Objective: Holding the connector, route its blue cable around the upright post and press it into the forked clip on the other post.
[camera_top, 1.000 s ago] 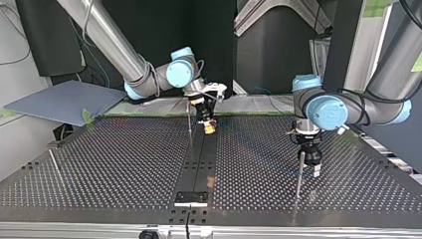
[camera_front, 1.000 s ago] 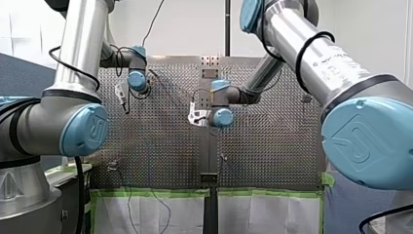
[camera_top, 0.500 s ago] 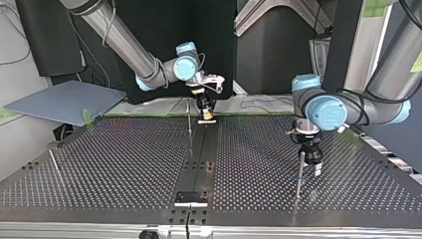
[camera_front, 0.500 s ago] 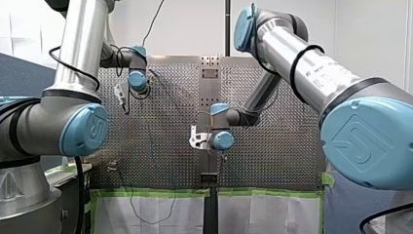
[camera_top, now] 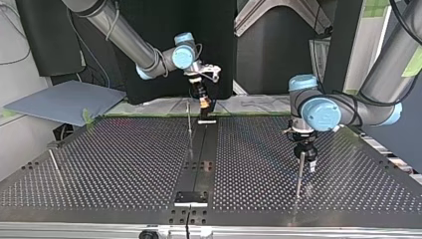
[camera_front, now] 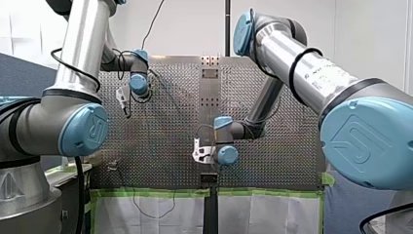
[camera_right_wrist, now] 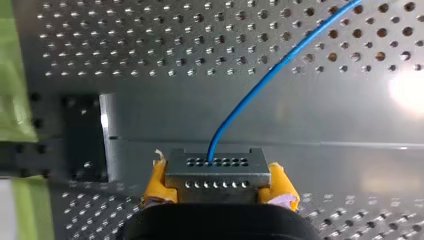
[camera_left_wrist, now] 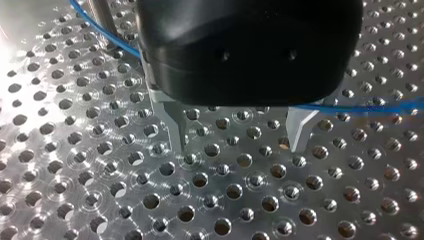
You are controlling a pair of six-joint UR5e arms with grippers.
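Observation:
My right gripper (camera_right_wrist: pixel 218 189) is shut on a grey multi-hole connector (camera_right_wrist: pixel 215 171), held between its yellow pads (camera_right_wrist: pixel 156 184). A blue cable (camera_right_wrist: pixel 260 82) leaves the connector and runs off over the perforated table. In the top view this gripper (camera_top: pixel 203 103) hangs above the table's far middle, beside a thin upright post (camera_top: pixel 189 122). My left gripper (camera_left_wrist: pixel 239 145) is open just above the table, nothing between its metal fingers (camera_left_wrist: pixel 299 127); the blue cable (camera_left_wrist: pixel 360 107) passes behind its black body. In the top view it (camera_top: pixel 305 162) stands next to a second post (camera_top: pixel 298 175).
A dark central strip (camera_top: pixel 201 154) runs across the perforated table (camera_top: pixel 124 164), with a black plate (camera_top: pixel 191 197) at its near end. A thin rod (camera_top: pixel 54 164) stands at the top view's left. Green tape (camera_front: pixel 146 193) edges the table in the front view.
My right arm has carried the connector toward the top view's far edge, lower in the front view. My left gripper has shifted slightly and stays open by its post.

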